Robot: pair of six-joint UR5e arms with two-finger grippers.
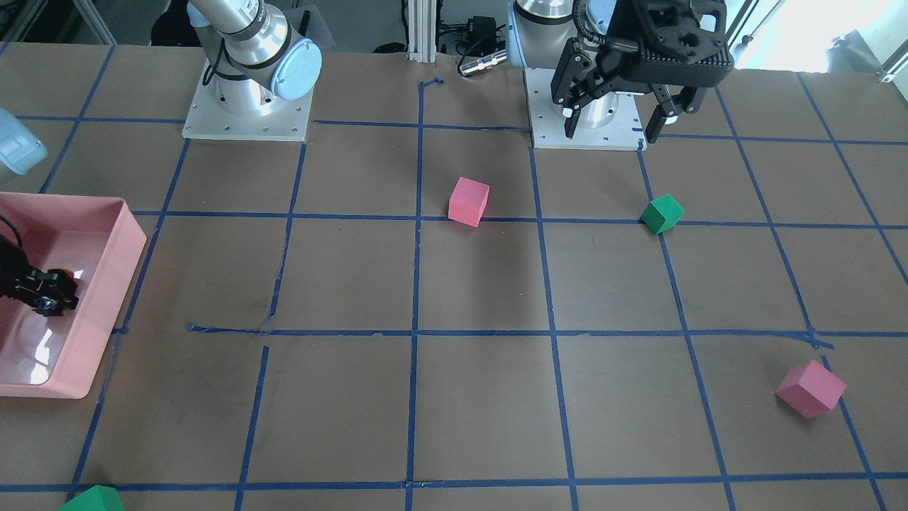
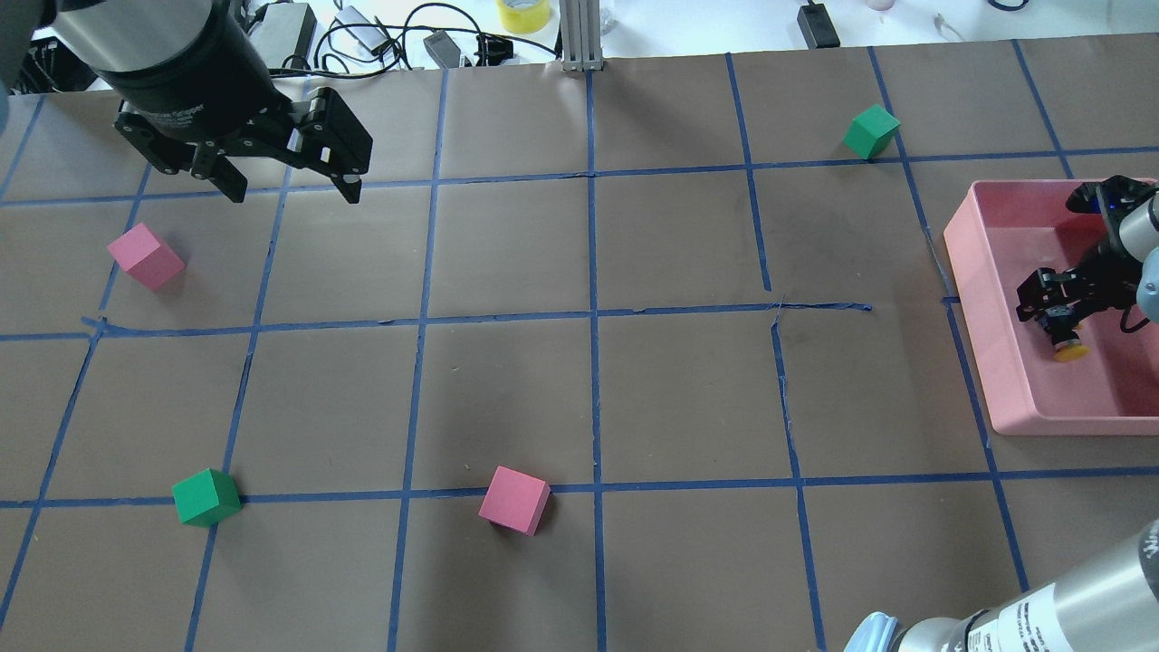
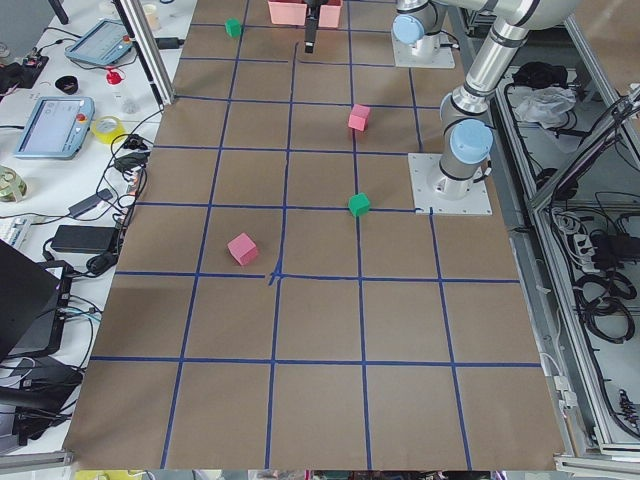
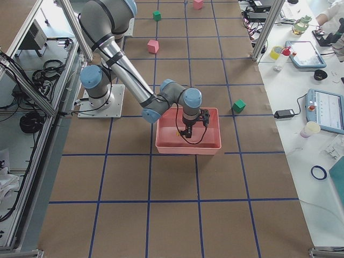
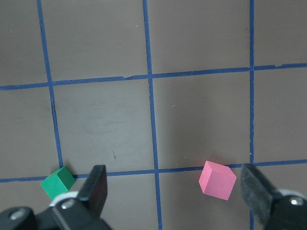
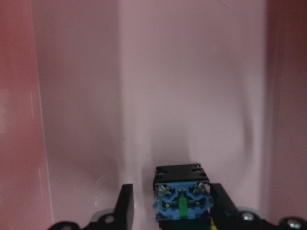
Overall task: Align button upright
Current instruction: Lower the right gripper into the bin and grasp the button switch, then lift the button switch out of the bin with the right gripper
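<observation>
While the right claw (image 2: 1058,319) hung inside the pink tray (image 2: 973,272), its two fingers were closing on the button (image 2: 1071,350), which sat right between them. From the overhead camera I could see the round yellow cap poking out sideways from between the fingers. The claw's own camera hid that cap and showed the other end: a black block with a blue terminal face and a green strip, turned toward that camera. Whether the cap touched the floor I could not tell. The left claw (image 1: 613,122) hovered well apart from the tray over the table (image 1: 482,397), fingers spread wide and gripping nothing. Its wrist view showed a green cube (image 5: 58,181) just outside one finger and a pink cube (image 5: 217,179) just inside the other.
</observation>
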